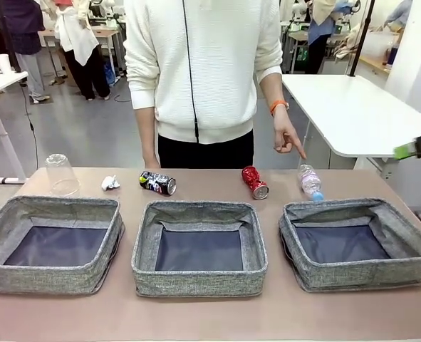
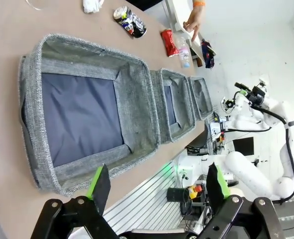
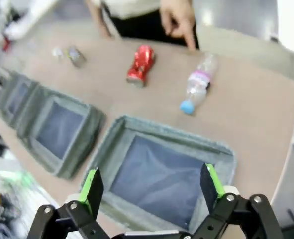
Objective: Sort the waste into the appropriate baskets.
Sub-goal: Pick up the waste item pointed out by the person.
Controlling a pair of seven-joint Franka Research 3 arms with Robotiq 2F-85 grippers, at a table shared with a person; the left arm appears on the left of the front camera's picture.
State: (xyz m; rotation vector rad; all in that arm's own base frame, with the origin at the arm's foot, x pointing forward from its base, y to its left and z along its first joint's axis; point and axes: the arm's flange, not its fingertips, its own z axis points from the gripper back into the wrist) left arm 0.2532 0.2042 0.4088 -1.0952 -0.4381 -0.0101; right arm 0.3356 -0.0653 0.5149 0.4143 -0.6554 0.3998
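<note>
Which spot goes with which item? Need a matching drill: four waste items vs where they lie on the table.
Items:
1. cup
2. black can
3. red can
4. bottle

Places:
A. nearest the person's pointing hand
B. behind the left basket
C. behind the gap between middle basket and right basket
D. beside the paper ball

Pairs: 1-B, 2-D, 3-C, 4-A
</note>
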